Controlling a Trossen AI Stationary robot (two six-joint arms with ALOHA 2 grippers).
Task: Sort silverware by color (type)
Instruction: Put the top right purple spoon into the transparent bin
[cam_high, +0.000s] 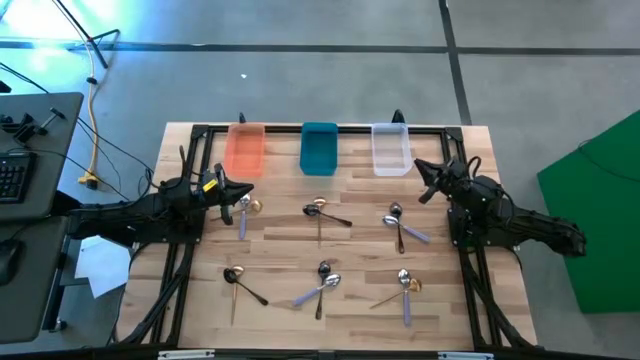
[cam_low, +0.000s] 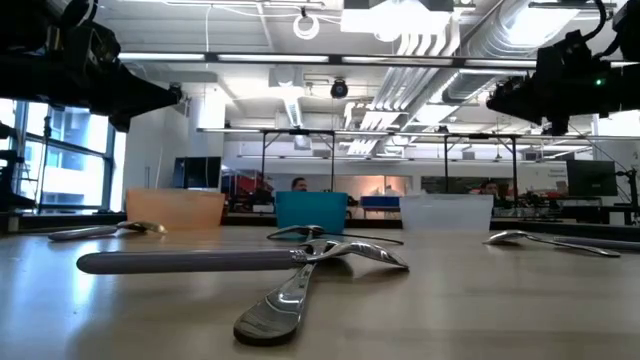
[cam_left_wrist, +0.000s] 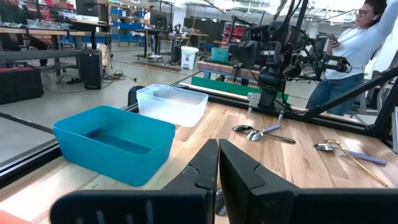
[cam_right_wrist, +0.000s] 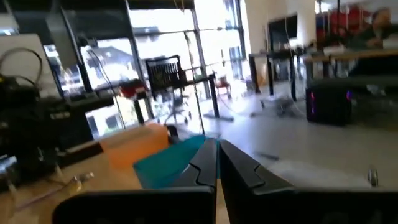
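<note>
spoons (cam_high: 322, 283) lie scattered in small crossed clusters across the wooden table (cam_high: 280, 250), none inside the orange bin (cam_high: 244, 150), teal bin (cam_high: 319, 147) or clear bin (cam_high: 390, 149) lined along the far edge. left gripper (cam_high: 228, 186) hangs near the orange bin, fingers pressed together, holding nothing. right gripper (cam_high: 428, 180) hangs near the clear bin, likewise pressed together and empty.
</note>
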